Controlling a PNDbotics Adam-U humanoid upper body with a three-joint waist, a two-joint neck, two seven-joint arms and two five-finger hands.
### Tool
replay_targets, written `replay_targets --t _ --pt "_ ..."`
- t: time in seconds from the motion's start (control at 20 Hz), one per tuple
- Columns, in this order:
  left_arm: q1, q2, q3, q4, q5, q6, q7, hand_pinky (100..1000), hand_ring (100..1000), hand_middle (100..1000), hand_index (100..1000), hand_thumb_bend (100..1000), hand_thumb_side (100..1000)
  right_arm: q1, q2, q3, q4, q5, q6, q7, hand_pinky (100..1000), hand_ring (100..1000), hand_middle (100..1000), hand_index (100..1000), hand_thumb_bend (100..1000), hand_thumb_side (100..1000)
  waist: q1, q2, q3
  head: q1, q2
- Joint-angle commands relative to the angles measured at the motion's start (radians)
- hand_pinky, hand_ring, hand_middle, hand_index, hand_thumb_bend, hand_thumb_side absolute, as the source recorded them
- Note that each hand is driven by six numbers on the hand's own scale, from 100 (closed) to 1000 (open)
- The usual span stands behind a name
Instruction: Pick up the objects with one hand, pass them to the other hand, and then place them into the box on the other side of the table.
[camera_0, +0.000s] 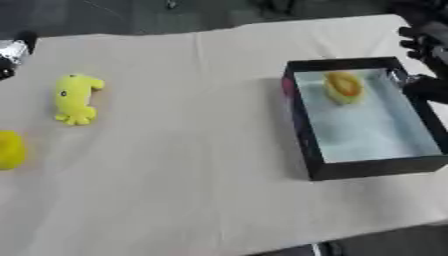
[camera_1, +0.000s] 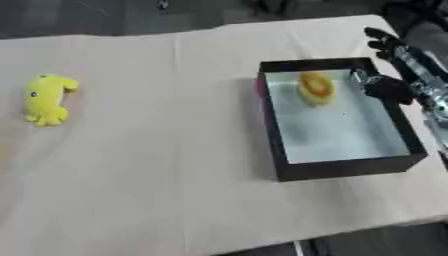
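Observation:
A black box (camera_0: 302, 130) with a pale blue floor stands on the right of the table. A yellow and orange toy (camera_1: 316, 88) lies in its far end. My right hand (camera_1: 392, 60) hovers over the box's far right corner, fingers spread and open, holding nothing. A yellow plush toy (camera_0: 75, 98) lies on the cloth at the left. A second yellow object (camera_0: 10, 149) shows at the left edge. Only a silver and black part of my left hand (camera_0: 10, 52) shows at the upper left.
A beige cloth (camera_0: 192, 165) covers the table, with a wide bare stretch between the plush toy and the box. The table's near edge (camera_0: 289, 246) runs along the bottom.

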Motion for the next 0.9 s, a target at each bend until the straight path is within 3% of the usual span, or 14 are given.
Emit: replay_targets --t 0.05,0.3,0.5,0.75,0.9 --pt "-0.033 0.094 -0.011 0.038 -0.003 0.025 -0.124 899 782 742 925 516 283 -0.019 -0.032 -0.011 -0.019 -0.001 0.031 -0.021 1000 1000 1000 1000 100 324 0.016 -0.037 0.004 0.014 0.009" --pt "-0.076 0.164 -0.027 0.134 0.010 0.037 -0.354 920 822 764 927 635 229 -0.028 -0.030 -0.019 -0.036 -0.043 0.056 -0.048 1000 1000 1000 1000 100 393 0.016 -0.041 0.009 0.049 0.011" --pt "-0.112 0.196 -0.053 0.197 -0.013 0.028 -0.539 926 839 775 928 674 220 -0.038 -0.030 -0.032 -0.048 -0.079 0.072 -0.071 1000 1000 1000 1000 100 421 0.011 -0.043 0.015 0.088 0.006" --pt "-0.139 0.222 -0.071 0.235 -0.064 -0.008 -0.748 935 853 782 928 684 257 -0.045 -0.030 -0.045 -0.062 -0.110 0.092 -0.089 1000 1000 1000 1000 100 427 0.003 -0.044 0.023 0.124 0.000" --pt "-0.139 0.243 -0.075 0.241 -0.081 -0.036 -0.835 921 862 800 949 712 382 -0.042 -0.030 -0.050 -0.066 -0.116 0.103 -0.097 1000 1000 1000 1000 100 427 0.000 -0.044 0.028 0.132 0.001"
